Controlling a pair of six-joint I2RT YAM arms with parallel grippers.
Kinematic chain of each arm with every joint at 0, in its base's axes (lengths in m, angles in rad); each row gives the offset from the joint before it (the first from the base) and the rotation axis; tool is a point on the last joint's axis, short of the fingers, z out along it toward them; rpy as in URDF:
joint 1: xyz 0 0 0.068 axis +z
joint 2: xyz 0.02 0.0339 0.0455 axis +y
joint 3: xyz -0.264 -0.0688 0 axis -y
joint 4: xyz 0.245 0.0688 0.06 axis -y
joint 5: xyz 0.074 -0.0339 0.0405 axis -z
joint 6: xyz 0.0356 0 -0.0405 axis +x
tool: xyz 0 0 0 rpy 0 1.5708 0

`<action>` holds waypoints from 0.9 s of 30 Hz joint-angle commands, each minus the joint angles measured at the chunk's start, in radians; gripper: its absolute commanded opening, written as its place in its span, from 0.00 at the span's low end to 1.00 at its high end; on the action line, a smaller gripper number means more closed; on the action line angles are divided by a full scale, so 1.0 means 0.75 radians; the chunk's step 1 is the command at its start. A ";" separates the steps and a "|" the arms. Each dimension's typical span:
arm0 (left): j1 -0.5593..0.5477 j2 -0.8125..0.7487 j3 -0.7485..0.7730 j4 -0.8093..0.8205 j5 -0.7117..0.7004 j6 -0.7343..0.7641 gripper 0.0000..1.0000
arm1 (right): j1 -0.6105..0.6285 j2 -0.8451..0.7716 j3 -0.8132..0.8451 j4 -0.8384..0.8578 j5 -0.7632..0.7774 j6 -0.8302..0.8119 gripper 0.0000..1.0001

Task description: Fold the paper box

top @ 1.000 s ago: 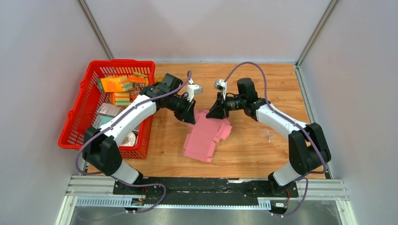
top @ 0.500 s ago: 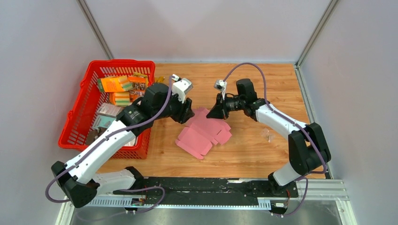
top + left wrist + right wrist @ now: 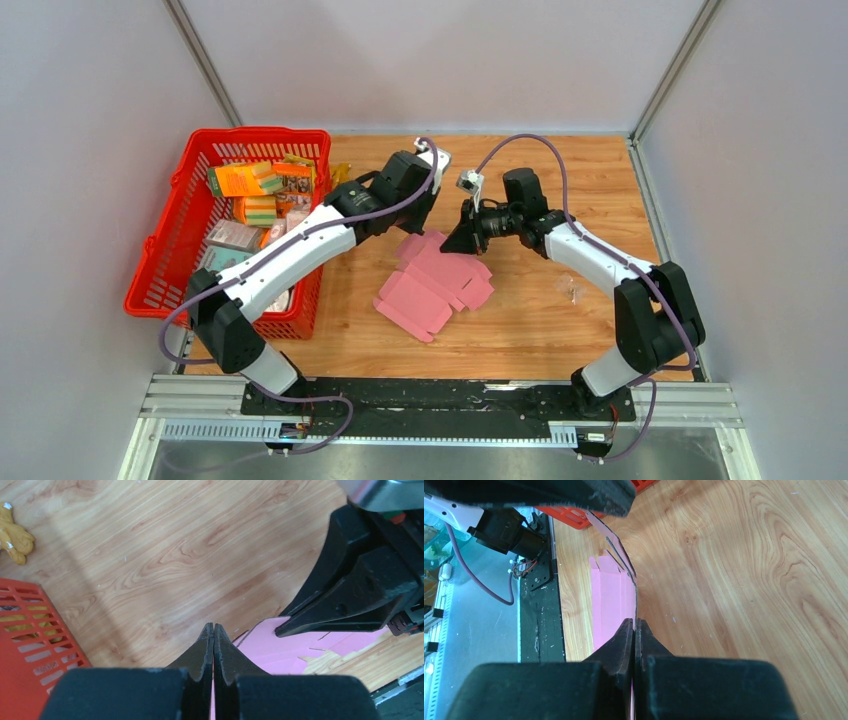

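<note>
grey walls [image 3: 430, 60] close in a wooden desk [image 3: 580, 190] on three sides. at the desk's left edge stands a red basket [image 3: 160, 270] holding printed packages [image 3: 245, 180], orange and grey among them. a small yellow object [image 3: 15, 540] lies on the bare wood near the basket's far corner.

the paper box [image 3: 425, 295] sits near the middle of the desk, between the two arms. you see it as a flat pink cut-out with flaps, not formed into a box. its near part lies on the wood and its far edge stands raised at the right gripper.

left gripper [image 3: 213, 629]: the fingers are pressed together, tips meeting. its wrist view shows the pink sheet beyond them, so it holds nothing. the overhead view places it at the sheet's far corner, reaching in from the basket side.

right gripper [image 3: 634, 622]: the fingers are pressed together on the sheet's edge. in its wrist view the pink card runs edge-on out of the tips and curves away toward the left gripper. from above it meets the box at the far edge, just beside the left gripper, with the two tips near each other but apart.

both arms lean inward over the desk's far half.
</note>
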 commanded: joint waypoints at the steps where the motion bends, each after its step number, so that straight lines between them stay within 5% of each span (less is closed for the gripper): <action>1: -0.072 0.006 0.093 -0.049 -0.129 0.015 0.00 | -0.007 -0.043 0.028 0.060 0.010 0.031 0.00; 21: -0.141 0.084 -0.050 0.156 0.139 -0.142 0.00 | -0.025 -0.078 -0.027 0.240 -0.114 0.150 0.00; 27: -0.139 0.066 -0.045 0.109 0.035 -0.124 0.01 | -0.046 -0.078 -0.035 0.236 -0.098 0.148 0.00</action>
